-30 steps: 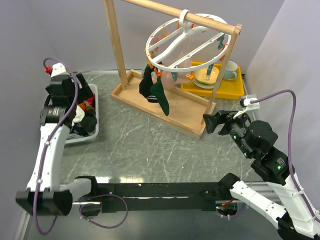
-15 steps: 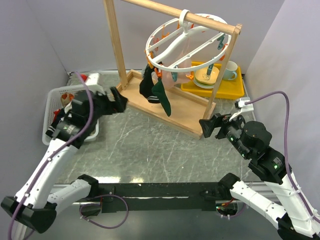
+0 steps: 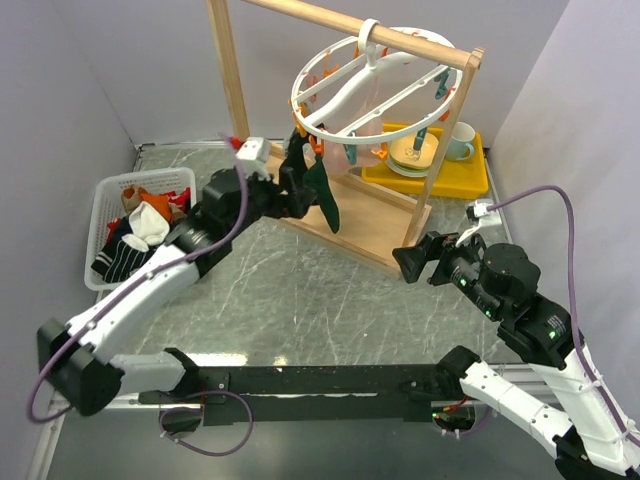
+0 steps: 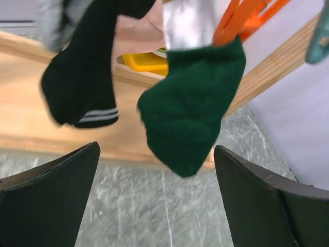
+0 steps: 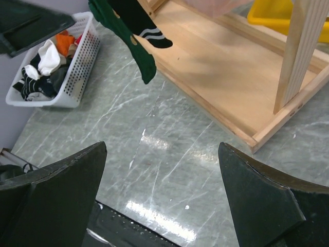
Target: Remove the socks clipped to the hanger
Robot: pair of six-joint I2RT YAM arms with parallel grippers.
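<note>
Top external shows lilac-grey walls (image 3: 70,90) around a marbled grey-green table (image 3: 300,290). At far centre the hanger (image 3: 370,85) hangs from a wooden rack (image 3: 232,90) with green and black socks (image 3: 322,200) clipped on, perhaps a pink one behind. The left gripper (image 4: 157,150) is spread just before them. The right gripper (image 5: 162,149) is spread at near right.

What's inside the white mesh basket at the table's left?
The basket holds a heap of socks: white sock on top, black striped sock, something orange. Anything beneath is covered.

The grey marbled table (image 3: 300,290) carries a wooden rack (image 3: 352,226), white basket (image 3: 101,208) and yellow tray (image 3: 470,181).
</note>
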